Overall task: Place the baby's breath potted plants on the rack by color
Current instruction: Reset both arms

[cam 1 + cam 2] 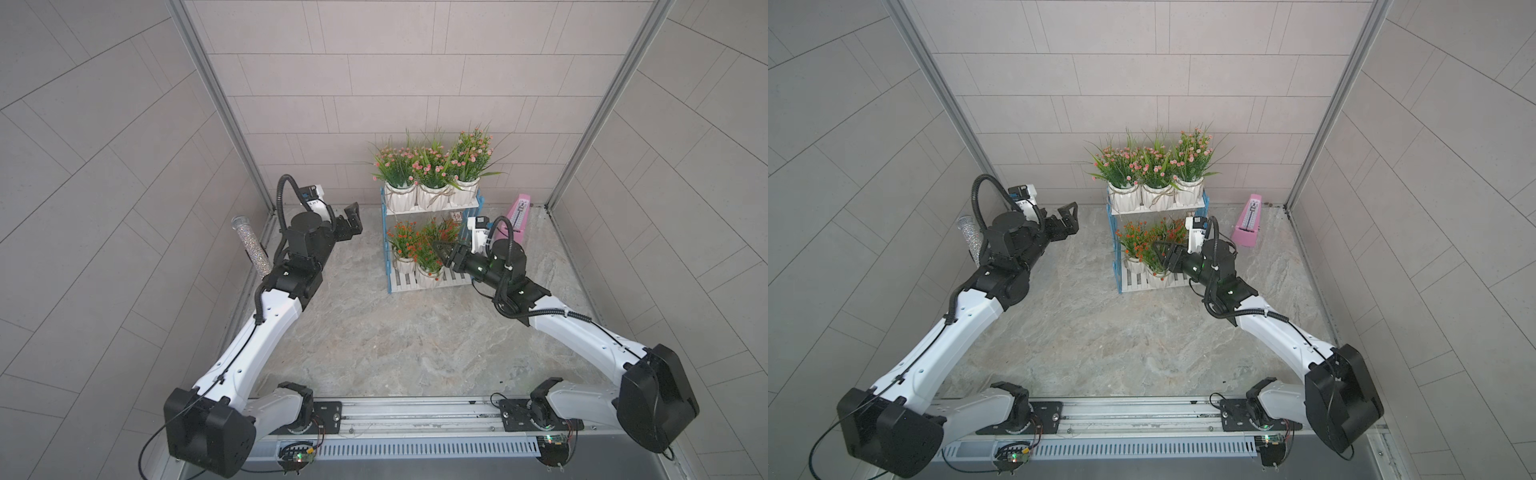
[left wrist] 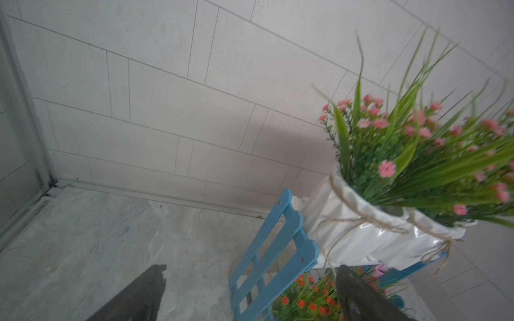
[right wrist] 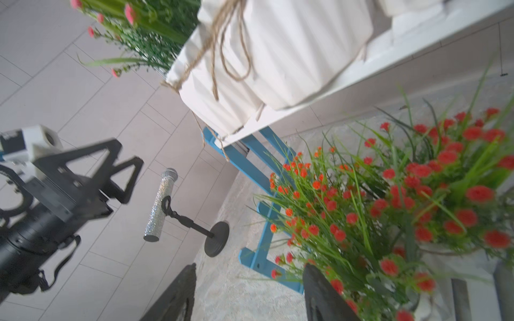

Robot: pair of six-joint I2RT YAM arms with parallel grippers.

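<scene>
In both top views: pink-blossomed plants (image 1: 432, 166) in a row on the upper shelf of the rack (image 1: 390, 270), orange-red plants (image 1: 409, 245) on its lower shelf, all upright, long axis vertical, sprays pointing up. Left gripper (image 1: 352, 220) spread wide, well apart from the rack's side; right gripper (image 1: 442, 251) in among the lower-shelf sprays. From the left wrist: glossy ribbed pot (image 2: 375, 239), twine-tied; probably light, stiff and slippery, so best gripped across the pot wall, never by the soft foliage. From the right wrist: jaws parted, nothing between, blossoms just beside one finger (image 3: 322, 294).
</scene>
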